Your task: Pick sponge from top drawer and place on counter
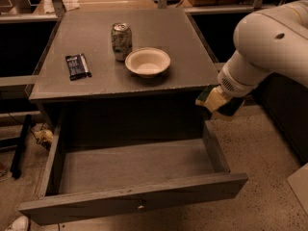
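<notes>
The top drawer is pulled open below the counter, and its inside shows bare. The sponge, dark green over yellow, hangs in the air just off the counter's right front corner, above the drawer's right side wall. My gripper is shut on the sponge, at the end of the big white arm that comes in from the right. Most of the gripper is hidden.
On the counter stand a drink can and a white bowl near the middle, and a dark blue snack wrapper lies at the left. The drawer has a small knob on its front. Speckled floor lies to the right.
</notes>
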You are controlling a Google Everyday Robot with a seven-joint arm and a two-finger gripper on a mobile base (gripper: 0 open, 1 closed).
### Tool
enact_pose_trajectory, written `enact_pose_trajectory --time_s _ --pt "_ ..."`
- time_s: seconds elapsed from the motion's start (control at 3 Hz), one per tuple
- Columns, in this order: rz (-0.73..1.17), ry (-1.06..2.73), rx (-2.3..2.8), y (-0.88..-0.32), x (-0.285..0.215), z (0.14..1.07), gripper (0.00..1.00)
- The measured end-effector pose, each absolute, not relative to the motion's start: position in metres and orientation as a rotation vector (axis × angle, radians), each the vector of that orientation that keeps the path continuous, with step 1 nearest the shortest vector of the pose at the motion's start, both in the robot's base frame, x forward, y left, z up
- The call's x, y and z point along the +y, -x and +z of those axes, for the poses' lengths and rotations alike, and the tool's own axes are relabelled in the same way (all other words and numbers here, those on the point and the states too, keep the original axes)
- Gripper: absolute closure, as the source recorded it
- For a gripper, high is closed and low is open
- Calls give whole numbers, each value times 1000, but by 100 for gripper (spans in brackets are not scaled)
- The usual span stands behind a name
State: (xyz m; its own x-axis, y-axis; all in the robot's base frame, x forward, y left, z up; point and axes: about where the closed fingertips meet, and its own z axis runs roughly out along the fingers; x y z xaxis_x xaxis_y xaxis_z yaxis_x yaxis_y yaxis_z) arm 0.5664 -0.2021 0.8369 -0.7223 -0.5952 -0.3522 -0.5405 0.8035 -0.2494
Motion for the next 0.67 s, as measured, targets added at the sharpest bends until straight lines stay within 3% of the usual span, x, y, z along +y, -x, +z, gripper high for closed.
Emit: enact_pose_trajectory --time_s 0.67 --pt "-172 806 2557 -589 -187 855 100"
